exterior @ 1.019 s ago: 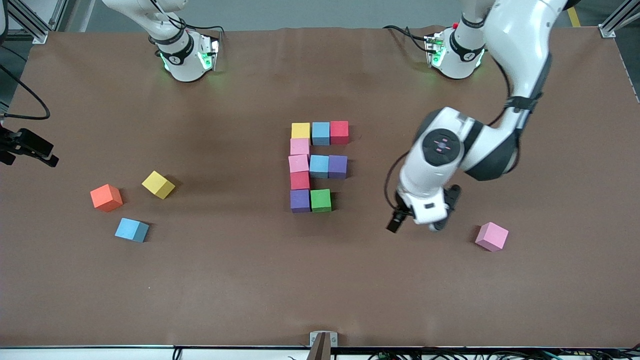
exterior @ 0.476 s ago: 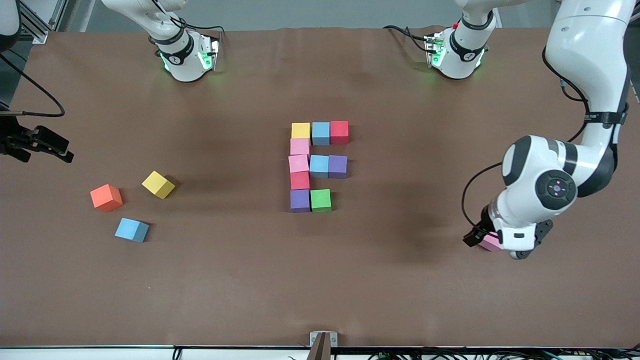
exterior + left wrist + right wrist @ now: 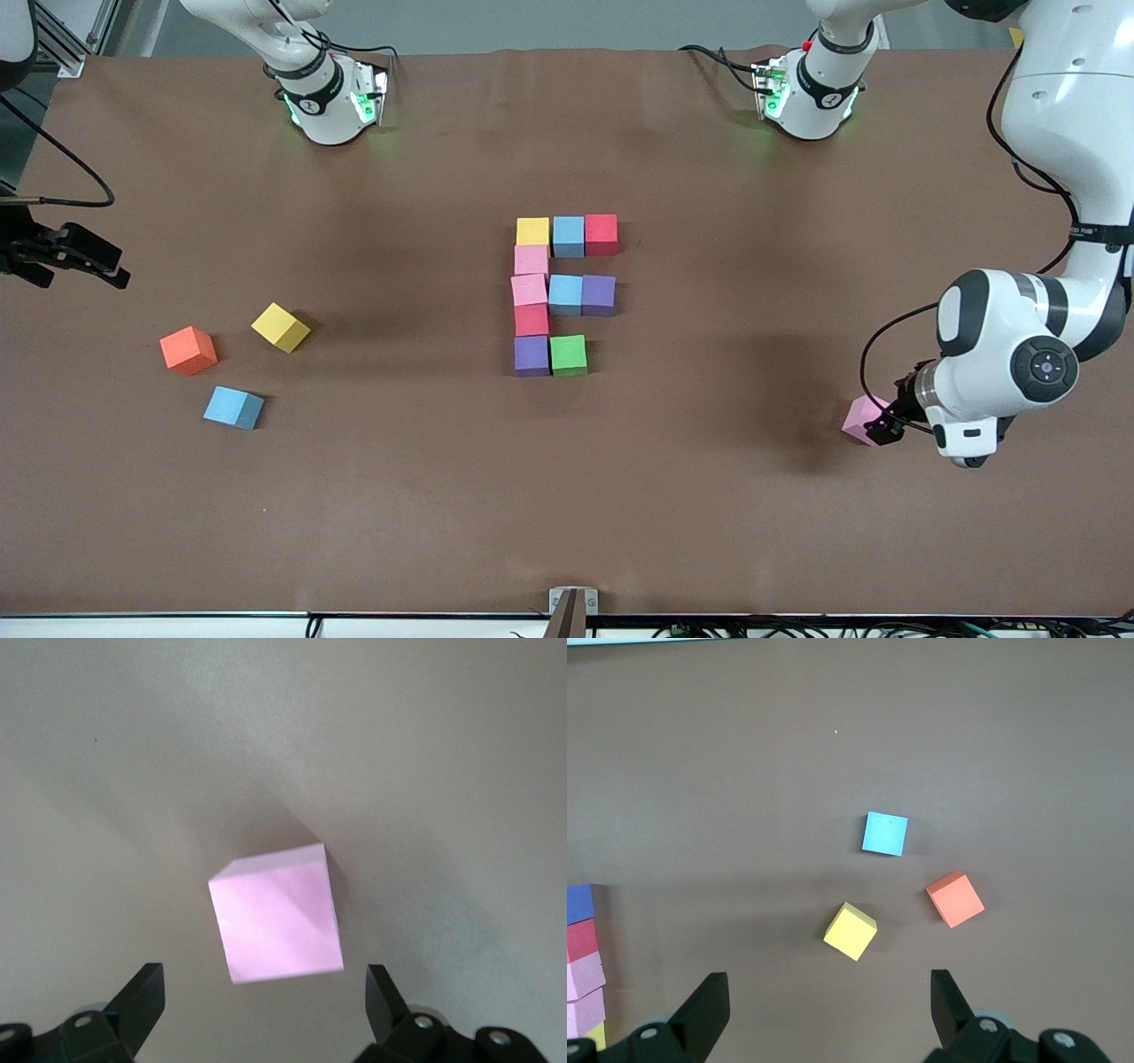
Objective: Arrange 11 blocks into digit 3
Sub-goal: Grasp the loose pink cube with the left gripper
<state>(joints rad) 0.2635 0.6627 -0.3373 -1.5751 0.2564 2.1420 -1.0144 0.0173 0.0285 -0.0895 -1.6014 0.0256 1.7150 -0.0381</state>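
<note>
While the left gripper (image 3: 266,1014) hovers low over a lone pink cube (image 3: 861,418) toward the left arm's end of the table, its dark, angular fingers (image 3: 142,997) stand spread wide on either side, touching nothing. That cube is matte foam with crisp edges, sitting turned at an angle on the smooth brown table (image 3: 425,496).

At mid-table lies the unfinished digit 3 (image 3: 563,295), ten flat-faced cubes pressed together. A yellow, blue and red bar forms its 12 o'clock edge; a pink, pink, red and purple column runs from the yellow cube toward 6 o'clock. A blue and purple pair branches from its middle, and a green cube (image 3: 568,354) adjoins the purple end.

The right gripper (image 3: 831,1014) waits aloft at the right arm's end, jaws apart and empty, over bare table beside loose yellow (image 3: 280,327), orange (image 3: 188,350) and blue (image 3: 233,408) cubes, all set askew.
</note>
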